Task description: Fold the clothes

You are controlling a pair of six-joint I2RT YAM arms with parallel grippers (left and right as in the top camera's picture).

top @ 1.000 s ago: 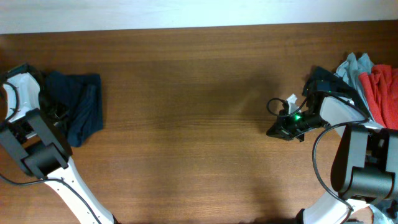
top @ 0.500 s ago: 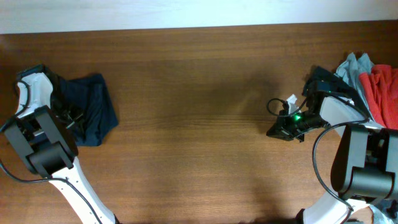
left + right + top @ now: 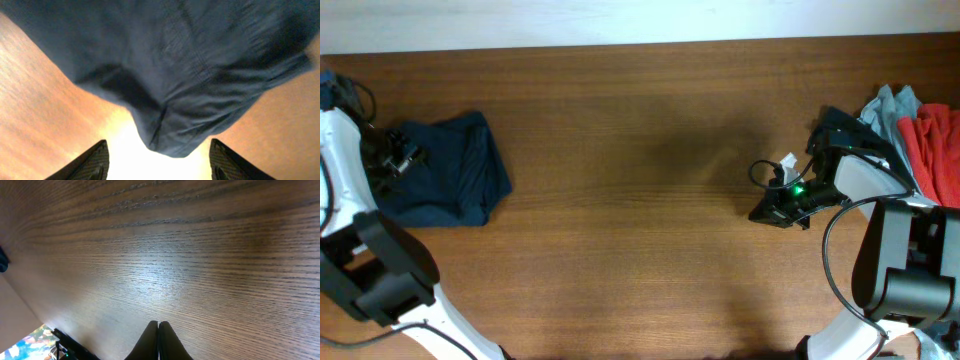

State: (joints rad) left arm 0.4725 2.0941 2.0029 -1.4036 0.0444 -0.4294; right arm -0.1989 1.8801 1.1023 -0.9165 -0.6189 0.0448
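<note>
A folded dark navy garment (image 3: 445,180) lies on the wooden table at the far left. My left gripper (image 3: 398,160) is at its left edge, open and empty; in the left wrist view the garment (image 3: 180,65) fills the top and its edge hangs between the spread fingers (image 3: 159,162). My right gripper (image 3: 765,211) rests low over bare table at the right, shut and empty; its closed fingers (image 3: 158,341) show in the right wrist view. A pile of clothes, grey-blue (image 3: 890,108) and red (image 3: 935,150), sits at the far right.
The wooden table (image 3: 640,200) spans the view, with its back edge along the top. A dark piece of cloth (image 3: 840,125) lies beside the right arm, next to the pile.
My left arm has lifted up and is still above the left part of the navy garment, which now lies spread a little further right. The right arm has not moved.
</note>
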